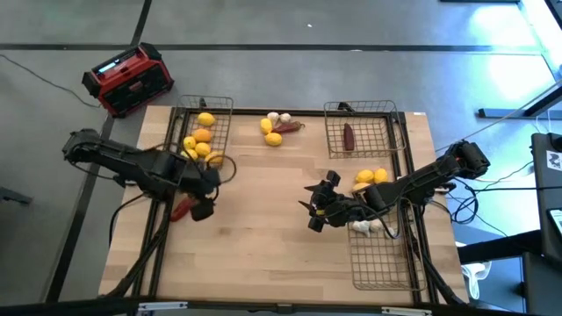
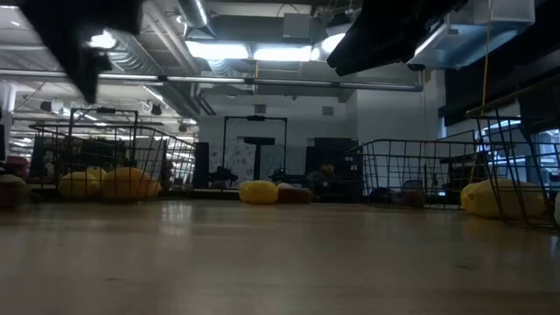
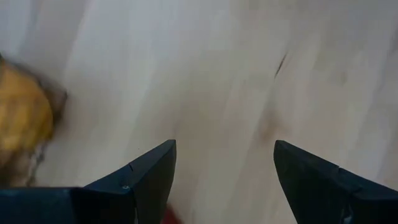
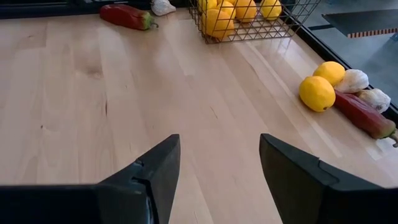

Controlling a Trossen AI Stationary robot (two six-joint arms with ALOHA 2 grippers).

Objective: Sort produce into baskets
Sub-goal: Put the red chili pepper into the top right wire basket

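While both dark two-finger grippers, left [image 1: 204, 195] and right [image 1: 318, 207], hover open and empty, unsorted yellow lemons, white garlic bulbs and a dark red pepper [image 4: 364, 115] lie at the table's far edge; next: reach for the red pepper by the left rail.

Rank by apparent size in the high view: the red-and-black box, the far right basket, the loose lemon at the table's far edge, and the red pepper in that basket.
1. Far right basket
2. Red-and-black box
3. Red pepper and loose lemon: too alike to rank; the pepper is longer, the lemon rounder.
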